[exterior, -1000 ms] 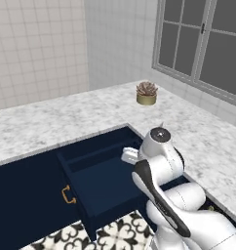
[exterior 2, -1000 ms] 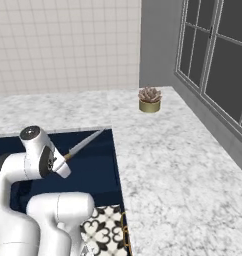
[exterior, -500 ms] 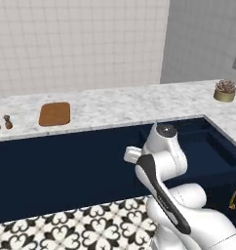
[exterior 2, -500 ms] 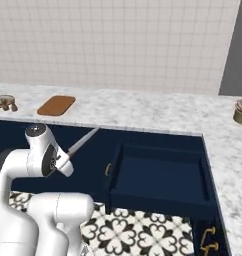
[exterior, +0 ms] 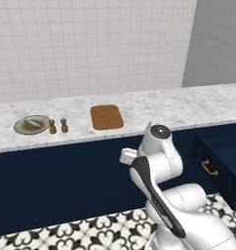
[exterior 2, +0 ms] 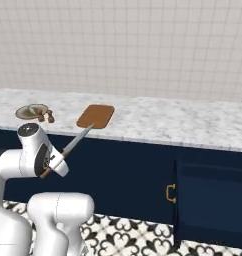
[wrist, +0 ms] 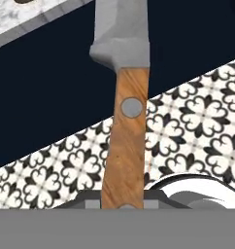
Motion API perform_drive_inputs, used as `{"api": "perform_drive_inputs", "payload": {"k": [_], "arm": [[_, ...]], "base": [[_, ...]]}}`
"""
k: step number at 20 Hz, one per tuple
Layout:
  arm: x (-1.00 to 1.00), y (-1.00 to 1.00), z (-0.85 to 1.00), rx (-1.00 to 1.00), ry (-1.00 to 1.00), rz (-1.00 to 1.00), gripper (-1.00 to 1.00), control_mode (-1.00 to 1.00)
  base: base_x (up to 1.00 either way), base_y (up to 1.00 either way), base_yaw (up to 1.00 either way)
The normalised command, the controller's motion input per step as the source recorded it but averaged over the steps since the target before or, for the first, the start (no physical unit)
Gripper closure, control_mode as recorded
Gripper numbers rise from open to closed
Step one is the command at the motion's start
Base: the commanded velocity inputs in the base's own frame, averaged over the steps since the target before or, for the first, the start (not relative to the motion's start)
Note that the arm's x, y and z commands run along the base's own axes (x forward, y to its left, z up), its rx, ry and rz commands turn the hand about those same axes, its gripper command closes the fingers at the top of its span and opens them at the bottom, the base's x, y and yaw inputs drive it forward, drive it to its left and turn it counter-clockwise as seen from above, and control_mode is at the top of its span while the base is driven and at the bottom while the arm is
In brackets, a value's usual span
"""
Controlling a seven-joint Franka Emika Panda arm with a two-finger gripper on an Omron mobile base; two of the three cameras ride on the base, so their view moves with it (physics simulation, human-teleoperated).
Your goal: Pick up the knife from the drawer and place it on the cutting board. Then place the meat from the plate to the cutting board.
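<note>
One knife [exterior 2: 73,145], one cutting board [exterior: 107,116], one plate [exterior: 31,124] and two little brown shakers [exterior: 58,126] sitting just right of the plate on the marble worktop [exterior: 159,105]. The plate has the meat [exterior: 33,123] lying on it, pale greenish; the board has nothing on it. The tool [exterior 2: 52,163] is clamped on the knife's wooden handle, blade angling up toward the worktop edge, out in front of the navy cabinets and above the patterned floor [wrist: 187,126]. The drawer [exterior: 222,156] sits pulled open at the far right. Compared with half a second ago the whole view has slid along, so the board and plate now sit closer to centre, knife held the same way.
</note>
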Motion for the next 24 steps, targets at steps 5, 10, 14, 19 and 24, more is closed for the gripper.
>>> {"api": "perform_drive_inputs", "payload": {"k": [5, 10, 14, 19, 24], "arm": [[0.0, 0.0, 0.0, 0.0, 0.0, 0.0, 1.0, 1.0], [0.0, 0.0, 0.0, 0.0, 0.0, 0.0, 1.0, 1.0], [0.0, 0.0, 0.0, 0.0, 0.0, 0.0, 1.0, 1.0], [0.0, 0.0, 0.0, 0.0, 0.0, 0.0, 1.0, 1.0], [0.87, -0.39, 0.16, 0.0, 0.3, 0.01, 1.0, -1.0]], "base": [[0.99, 0.83, -0.08], [0.77, 0.52, -0.13], [0.69, 0.18, -0.06], [0.56, 0.14, -0.02], [0.0, 0.0, 0.0]]}}
